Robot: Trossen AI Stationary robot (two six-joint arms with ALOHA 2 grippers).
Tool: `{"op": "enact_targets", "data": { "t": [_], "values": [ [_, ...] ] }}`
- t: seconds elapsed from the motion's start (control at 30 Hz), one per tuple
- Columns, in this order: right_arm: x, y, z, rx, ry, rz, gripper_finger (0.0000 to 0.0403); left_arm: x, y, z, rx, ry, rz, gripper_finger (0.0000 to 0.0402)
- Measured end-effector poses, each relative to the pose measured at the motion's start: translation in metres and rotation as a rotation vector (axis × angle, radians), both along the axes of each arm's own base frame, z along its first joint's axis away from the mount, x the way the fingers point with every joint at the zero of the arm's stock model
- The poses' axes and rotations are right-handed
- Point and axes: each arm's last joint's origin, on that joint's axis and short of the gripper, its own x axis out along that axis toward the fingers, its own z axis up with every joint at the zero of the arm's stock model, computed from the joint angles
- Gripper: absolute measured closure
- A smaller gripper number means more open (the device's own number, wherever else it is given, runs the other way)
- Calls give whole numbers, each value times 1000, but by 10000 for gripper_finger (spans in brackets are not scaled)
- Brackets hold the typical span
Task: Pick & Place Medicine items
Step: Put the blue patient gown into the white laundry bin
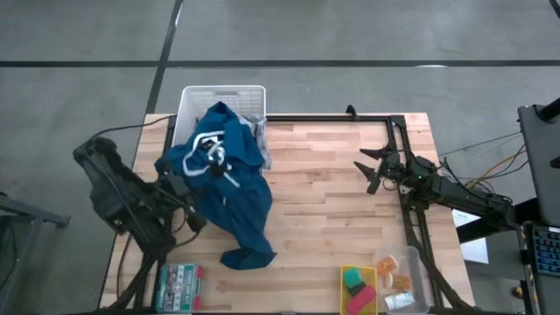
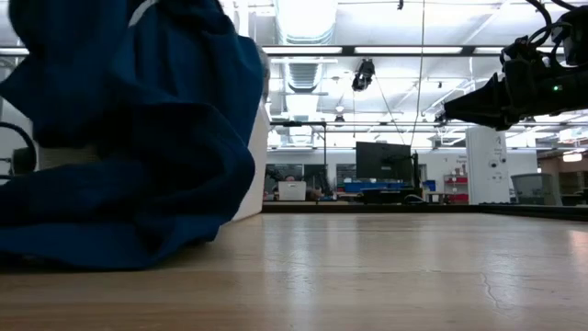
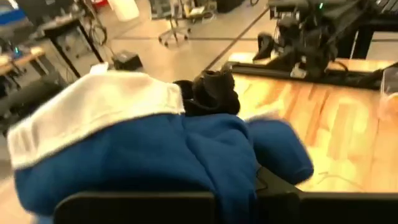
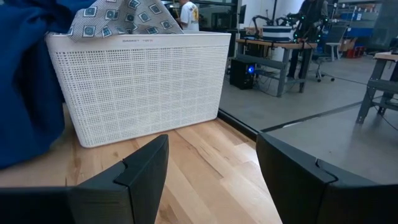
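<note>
Gripping blue garment, left tool shut, right tool open facing basket, patterned cloth inside

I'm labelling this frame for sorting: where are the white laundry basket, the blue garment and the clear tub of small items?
White laundry basket (image 4: 143,87), right wrist view, on its mesh side wall.
Blue garment (image 1: 229,197), high view, mid-fabric.
Clear tub (image 1: 418,267), high view, on its rim.

Deep-blue fabric garment spills from white perforated plastic basket onto pale, striped wooden counter.
</note>
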Motion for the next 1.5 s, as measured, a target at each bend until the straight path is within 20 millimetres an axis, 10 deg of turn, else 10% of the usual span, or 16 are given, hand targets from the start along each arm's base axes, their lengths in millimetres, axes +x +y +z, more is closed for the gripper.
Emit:
{"op": "enact_targets", "data": {
  "t": [0.53,0.97,1.2,1.5],
  "values": [
    [0,0,0,0,0,0,165,4,70,66,78,25,178,389],
    [0,0,0,0,0,0,165,-7,185,72,-207,70,564,389],
    [0,0,0,0,0,0,165,12,251,39,-367,128,500,389],
    [0,0,0,0,0,0,165,17,286,-26,-572,223,539,389]
  ]
}}
